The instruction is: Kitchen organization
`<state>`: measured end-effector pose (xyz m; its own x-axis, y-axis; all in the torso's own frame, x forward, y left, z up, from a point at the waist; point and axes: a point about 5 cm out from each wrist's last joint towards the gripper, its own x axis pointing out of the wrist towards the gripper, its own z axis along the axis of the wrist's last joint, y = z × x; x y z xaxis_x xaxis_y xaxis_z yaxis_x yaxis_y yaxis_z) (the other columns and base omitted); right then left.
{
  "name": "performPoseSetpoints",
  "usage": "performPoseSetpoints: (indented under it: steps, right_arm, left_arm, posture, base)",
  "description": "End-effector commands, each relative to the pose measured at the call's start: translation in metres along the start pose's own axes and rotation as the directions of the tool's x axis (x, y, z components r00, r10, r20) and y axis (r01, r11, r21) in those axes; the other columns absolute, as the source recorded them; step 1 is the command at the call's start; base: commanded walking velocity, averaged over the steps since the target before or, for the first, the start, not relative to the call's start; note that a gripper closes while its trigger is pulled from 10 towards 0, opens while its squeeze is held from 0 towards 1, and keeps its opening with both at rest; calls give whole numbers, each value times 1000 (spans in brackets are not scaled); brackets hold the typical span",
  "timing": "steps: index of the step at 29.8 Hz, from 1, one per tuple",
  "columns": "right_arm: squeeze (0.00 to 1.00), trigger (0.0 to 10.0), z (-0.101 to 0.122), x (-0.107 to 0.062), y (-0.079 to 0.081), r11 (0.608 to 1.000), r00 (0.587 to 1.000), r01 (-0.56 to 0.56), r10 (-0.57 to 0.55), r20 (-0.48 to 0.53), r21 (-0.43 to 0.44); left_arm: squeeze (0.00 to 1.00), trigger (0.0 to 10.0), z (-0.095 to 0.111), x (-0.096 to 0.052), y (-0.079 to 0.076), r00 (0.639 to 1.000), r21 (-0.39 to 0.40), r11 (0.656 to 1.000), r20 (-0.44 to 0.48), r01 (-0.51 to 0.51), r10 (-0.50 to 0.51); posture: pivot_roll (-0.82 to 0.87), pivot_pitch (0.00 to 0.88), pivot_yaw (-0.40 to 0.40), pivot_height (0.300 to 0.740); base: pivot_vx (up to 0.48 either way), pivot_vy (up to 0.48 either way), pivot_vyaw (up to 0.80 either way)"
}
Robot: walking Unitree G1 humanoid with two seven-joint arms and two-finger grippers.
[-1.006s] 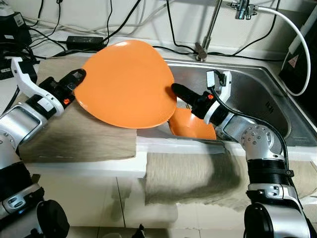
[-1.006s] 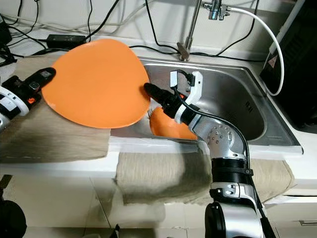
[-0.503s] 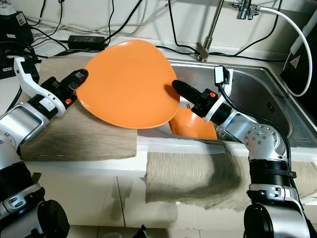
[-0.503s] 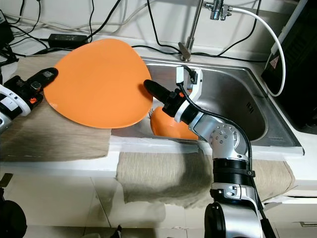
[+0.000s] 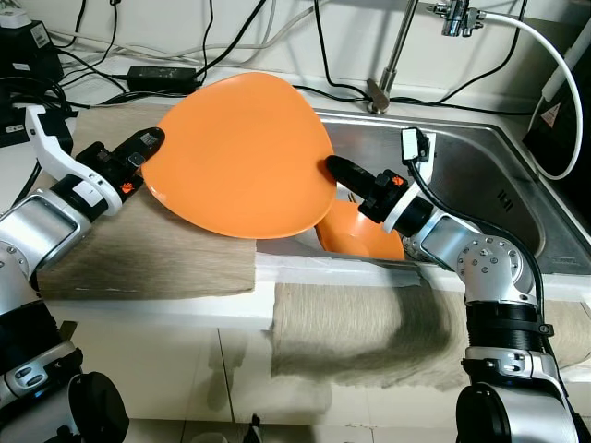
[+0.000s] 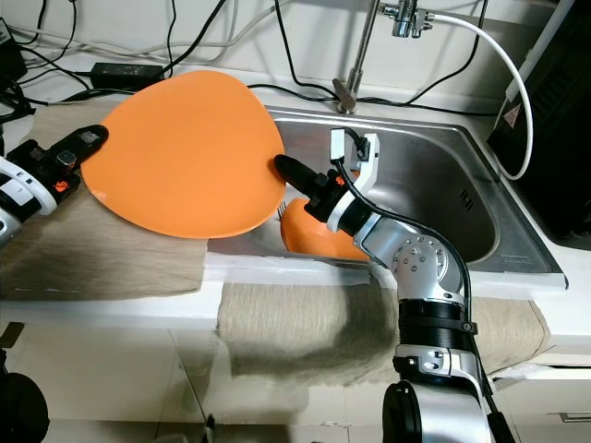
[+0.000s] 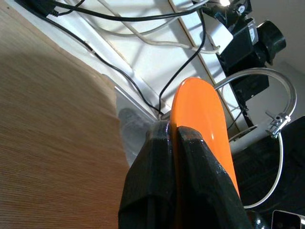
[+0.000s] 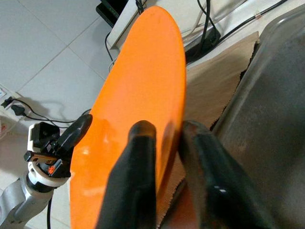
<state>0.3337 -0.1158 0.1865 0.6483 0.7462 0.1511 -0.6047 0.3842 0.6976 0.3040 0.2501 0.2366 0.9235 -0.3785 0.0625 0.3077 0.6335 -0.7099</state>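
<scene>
Grippers hold the orange plate (image 5: pixel 242 152) above the sink's (image 5: pixel 480 175) left edge: left gripper (image 5: pixel 141 154) clamping its left rim, right gripper (image 5: pixel 334 169) straddling its right rim.

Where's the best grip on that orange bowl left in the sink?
Take the orange bowl by its rim, coming from above on the sink's open right side. It lies tipped against the front wall, and the orange plate overhangs its left side.
</scene>
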Motion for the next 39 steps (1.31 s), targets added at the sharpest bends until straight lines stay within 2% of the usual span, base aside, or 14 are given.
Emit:
performPoseSetpoints:
  steps: [1,12,16,17,18,19,20,29,35,36,37,39]
  right_arm:
    - [0,0,1,0,6,999,999,-34,34,-4,-10]
    - [0,0,3,0,5,999,999,-33,33,5,-6]
    - [0,0,4,1,5,1000,999,-30,30,14,-3]
    - [0,0,4,1,5,1000,999,-27,27,16,-2]
    - [0,0,4,1,5,1000,1000,-25,25,19,-1]
    - [0,0,5,1,4,1000,1000,-23,23,20,-1]
    - [0,0,5,1,4,1000,1000,-22,22,20,-1]
    - [0,0,15,-1,1,999,996,-6,3,86,35]
    - [0,0,23,-3,-1,999,991,7,-13,132,45]
    - [0,0,28,-6,-3,999,987,12,-20,159,51]
    - [0,0,33,-7,-4,998,984,16,-25,179,55]
    - [0,0,40,-11,-6,998,977,22,-34,209,60]
  left_arm:
    - [349,0,8,3,-15,998,36,998,23,57,-58]
    - [337,0,7,4,-17,998,48,997,14,56,-56]
    - [337,0,7,4,-16,999,94,995,16,30,-31]
    - [361,2196,7,4,-15,1000,102,995,20,17,-19]
    - [404,10000,7,5,-14,1000,115,993,21,10,-12]
    - [914,10000,7,5,-15,1000,122,992,17,16,-18]
    - [1000,10000,7,5,-16,999,121,992,17,28,-30]
    - [1000,10000,12,4,-16,998,121,992,45,27,-33]
    - [1000,10000,20,4,-14,995,142,990,104,0,-14]
    - [102,10000,26,3,-13,989,132,991,149,-8,-12]
    - [0,10000,28,2,-13,986,130,991,164,-9,-12]
    - [0,10000,31,1,-12,985,137,990,174,-12,-12]
  posture:
    - [6,0,-63,740]
    - [6,0,-62,740]
    - [8,0,-62,740]
    - [7,0,-63,740]
    - [7,0,-63,740]
    - [7,0,-63,740]
    - [7,0,-63,740]
    - [6,0,-61,740]
    - [7,0,-60,740]
    - [7,0,-59,740]
    - [7,0,-59,740]
    - [7,0,-59,740]
  base:
    - [0,0,0]
    - [0,0,0]
    - [0,0,0]
    - [0,0,0]
    - [0,0,0]
    - [0,0,0]
    - [0,0,0]
    - [0,0,0]
    - [0,0,0]
    - [0,0,0]
    - [0,0,0]
    - [0,0,0]
